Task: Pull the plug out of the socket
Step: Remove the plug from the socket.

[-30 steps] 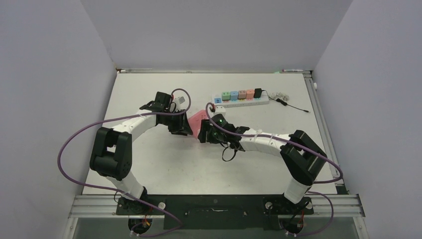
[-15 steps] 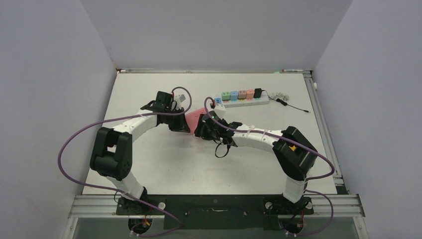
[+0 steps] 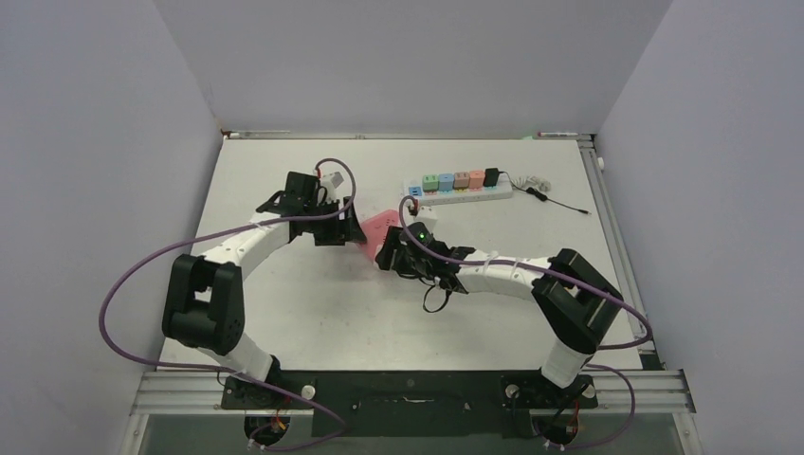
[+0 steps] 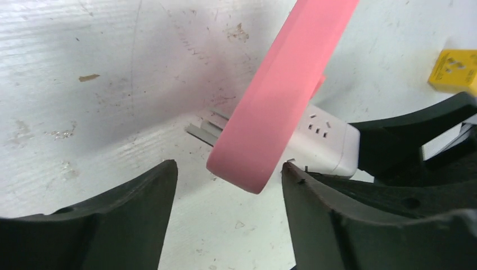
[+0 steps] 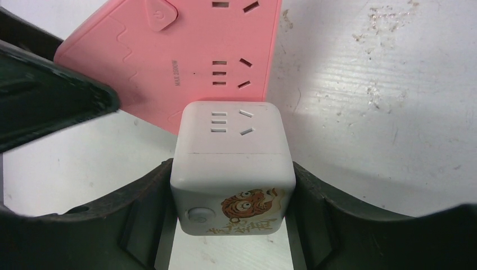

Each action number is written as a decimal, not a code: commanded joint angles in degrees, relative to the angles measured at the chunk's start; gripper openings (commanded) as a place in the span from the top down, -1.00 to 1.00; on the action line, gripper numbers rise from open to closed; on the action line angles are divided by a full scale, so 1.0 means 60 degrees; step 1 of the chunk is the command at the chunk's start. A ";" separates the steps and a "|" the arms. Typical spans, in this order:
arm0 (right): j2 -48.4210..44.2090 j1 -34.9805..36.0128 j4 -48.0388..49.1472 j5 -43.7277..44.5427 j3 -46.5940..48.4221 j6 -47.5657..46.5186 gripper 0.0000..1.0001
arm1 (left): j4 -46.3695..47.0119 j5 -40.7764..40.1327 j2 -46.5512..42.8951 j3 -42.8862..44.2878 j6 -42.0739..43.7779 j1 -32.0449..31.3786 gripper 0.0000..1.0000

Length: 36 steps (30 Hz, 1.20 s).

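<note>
The socket [image 5: 185, 50] is a flat pink slab with a power button and rows of slots, standing tilted near the middle; the plug [image 5: 232, 163], a white cube with slots and a cartoon sticker, butts against its lower part.

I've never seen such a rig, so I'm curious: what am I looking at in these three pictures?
Two robot arms, each ending in a pincer, are bolted to a white table. The wide picture comes from a fixed camera above; the two close-ups come from cameras on the wrists. The right gripper is clamped on a white cube plug. The left gripper stands open, with a pink socket block between its fingers. At the far side lies a power strip with coloured plugs in it.
</note>
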 commanded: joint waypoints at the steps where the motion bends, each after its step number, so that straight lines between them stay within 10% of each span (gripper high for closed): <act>1: -0.0954 0.0050 0.1510 -0.0655 -0.0634 -0.0725 0.89 | 0.1012 0.0060 -0.1311 -0.0292 0.0019 0.0115 -0.38; 36: -0.0612 -0.0380 0.3913 -0.1069 -0.1034 0.1970 0.89 | 0.1514 -0.1177 -0.2425 -0.0985 -0.0700 -0.0016 -0.88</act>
